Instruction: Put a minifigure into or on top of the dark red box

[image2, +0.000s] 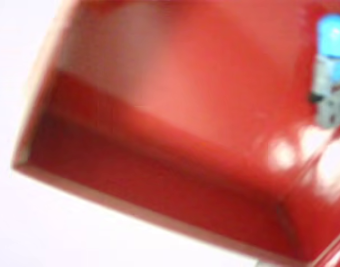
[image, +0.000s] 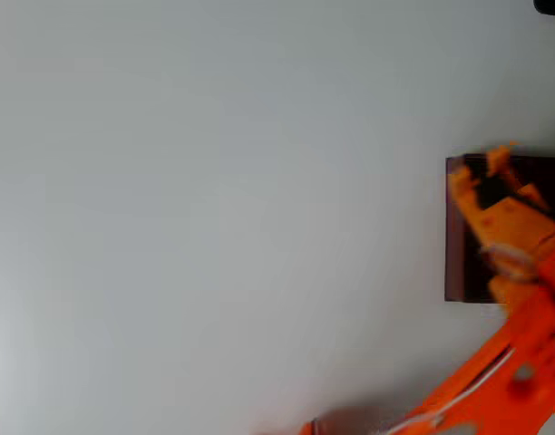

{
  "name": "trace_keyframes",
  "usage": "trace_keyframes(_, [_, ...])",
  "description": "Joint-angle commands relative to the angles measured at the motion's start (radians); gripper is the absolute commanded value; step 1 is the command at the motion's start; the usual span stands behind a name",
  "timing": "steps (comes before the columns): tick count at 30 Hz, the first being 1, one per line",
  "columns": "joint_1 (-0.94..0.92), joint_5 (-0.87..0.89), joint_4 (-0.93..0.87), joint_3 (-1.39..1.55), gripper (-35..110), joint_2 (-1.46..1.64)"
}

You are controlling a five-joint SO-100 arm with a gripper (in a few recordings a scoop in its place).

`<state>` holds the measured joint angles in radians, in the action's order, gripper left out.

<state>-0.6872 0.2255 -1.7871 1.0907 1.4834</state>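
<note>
Fingers (image: 491,170) of the orange arm (image: 522,362) reach over the dark red box (image: 454,227) at the counter's (image: 214,199) right edge; blur hides their opening. Wrist view: the minifigure (image2: 331,67) lies inside the box, cropped at right.

The arm (image: 522,362) is bright orange, built of blocky plastic segments; a thin white cable runs along its lower section; the gripper (image: 481,177) has orange fingers with black parts.
</note>
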Motion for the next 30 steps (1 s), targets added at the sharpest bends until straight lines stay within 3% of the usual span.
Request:
trace_keyframes(1, [0.118, 0.043, 0.051, 0.362, 24, 0.456])
trace_keyframes(12, [0.779, 0.054, 0.379, 1.284, 23, 1.425])
trace_keyframes(22, [1.163, -0.021, 0.414, 1.640, 13, 1.875])
trace_keyframes(30, [1.373, -0.026, 0.442, 1.832, 0, 1.928])
